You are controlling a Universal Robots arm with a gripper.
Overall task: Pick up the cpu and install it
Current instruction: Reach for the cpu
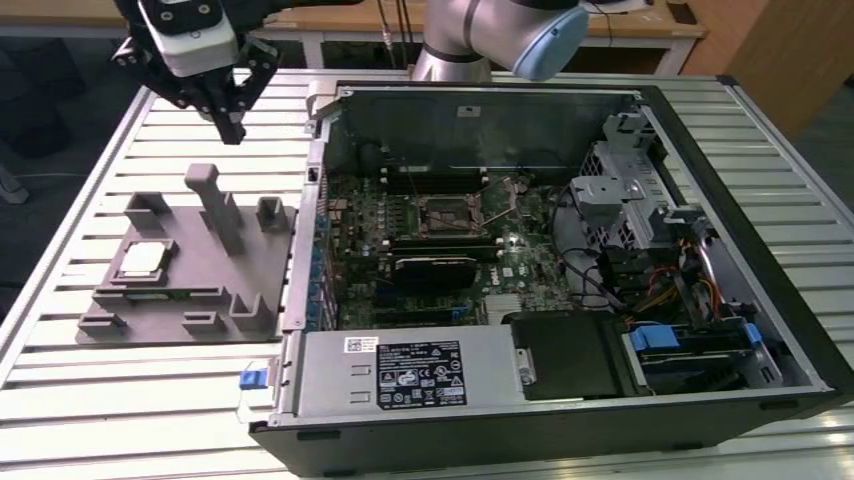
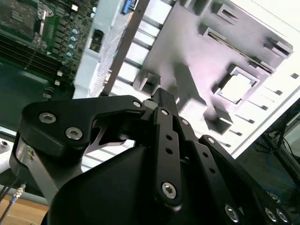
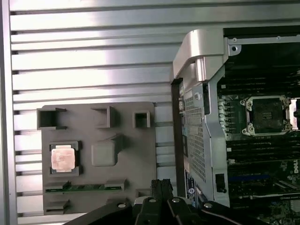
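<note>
Lid off, the black computer case (image 1: 534,430) shows a dark square socket (image 1: 445,212) on its green board. Beside it on the ribbed metal desk (image 1: 134,400), a matte grey moulded holder (image 1: 200,295) cradles the cpu (image 1: 143,259), a flat silvery square in a recess. Farther back hangs the tool (image 1: 230,128), black fingers pressed together on nothing, its upper body cropped by the frame.

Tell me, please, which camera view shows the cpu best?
The first wrist view: it looks straight down on the cpu, lying unobstructed in its recess on the grey fixture block, metal top fully visible. The exterior view shows it obliquely; the second wrist view shows it as a glare-bleached square.
</note>
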